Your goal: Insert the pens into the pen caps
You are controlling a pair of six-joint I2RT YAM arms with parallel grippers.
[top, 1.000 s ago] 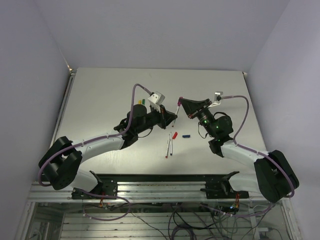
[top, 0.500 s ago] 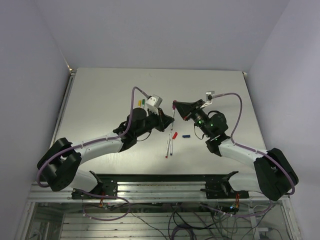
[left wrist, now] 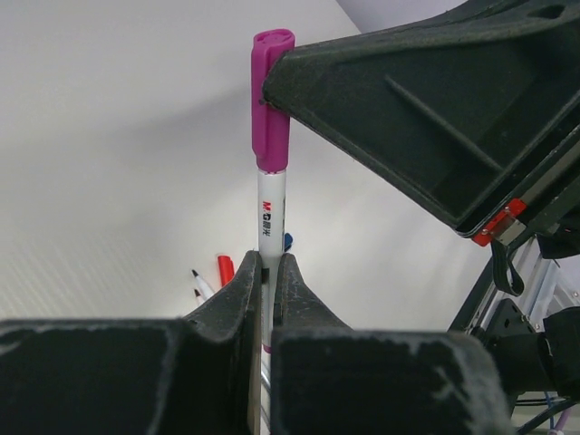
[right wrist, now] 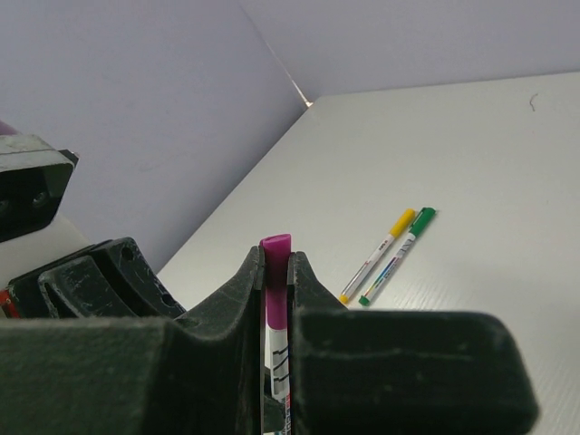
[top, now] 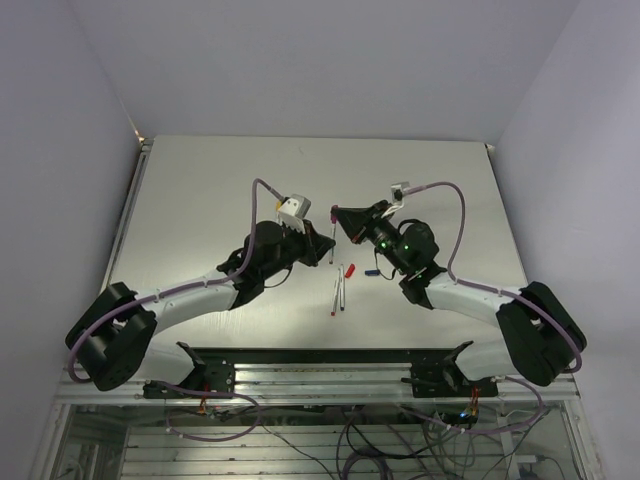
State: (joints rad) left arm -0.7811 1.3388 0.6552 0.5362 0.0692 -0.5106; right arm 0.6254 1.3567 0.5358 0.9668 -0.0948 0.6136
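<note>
- Pale lilac walls box in the off-white table (top: 200, 200) on three sides, and my two arms meet above its middle.
- My left gripper (left wrist: 266, 268) is pinched tight on the white barrel of the purple pen (left wrist: 270, 213), which is held up off the table. The barrel lies crosswise between the jaws.
- My right gripper (right wrist: 275, 261) is clamped just as tight on the purple cap (left wrist: 272, 109), which sits over the far end of that barrel.
- What matters here is that cap and barrel share one long axis. The grippers come at it from opposite sides, left at the barrel end and right at the cap end.
- From above, that axis runs roughly away from the arm bases. I can't tell how much it tilts.
- I judge the cap is on, but I can't see whether it is fully home. Any closing push should go straight along the barrel, since a sideways nudge could cock the cap.
- Waiting on the table are two bare pens (top: 336, 295) side by side, with the red cap (top: 349, 270) and blue cap (top: 374, 272) just beyond them.
- The yellow pen (right wrist: 378, 256) and green pen (right wrist: 396, 257) lie capped together, well apart from those.
</note>
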